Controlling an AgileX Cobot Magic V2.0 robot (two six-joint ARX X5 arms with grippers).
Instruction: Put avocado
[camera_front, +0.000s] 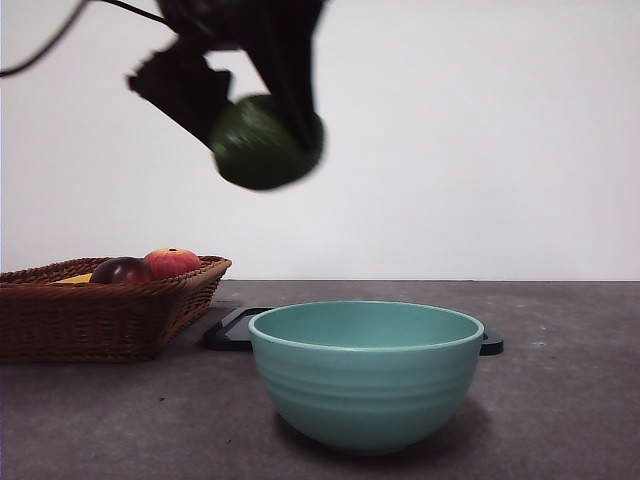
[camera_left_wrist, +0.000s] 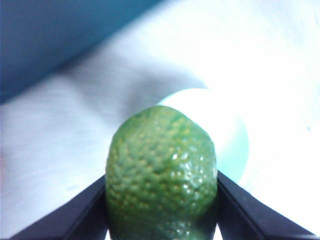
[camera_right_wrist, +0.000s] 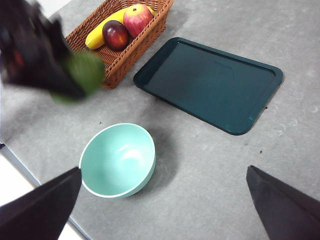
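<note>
Left tool (camera_front: 262, 135) clamped on the avocado (camera_front: 264, 142) between its jaws, aloft above the table (camera_front: 560, 380).

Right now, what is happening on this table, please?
The left gripper holds the avocado in the air, above the table and not yet over the mint green bowl. The right gripper waits open, high above. Behind the bowl lies a dark tray; beside it, a wicker basket holds other fruit.
</note>
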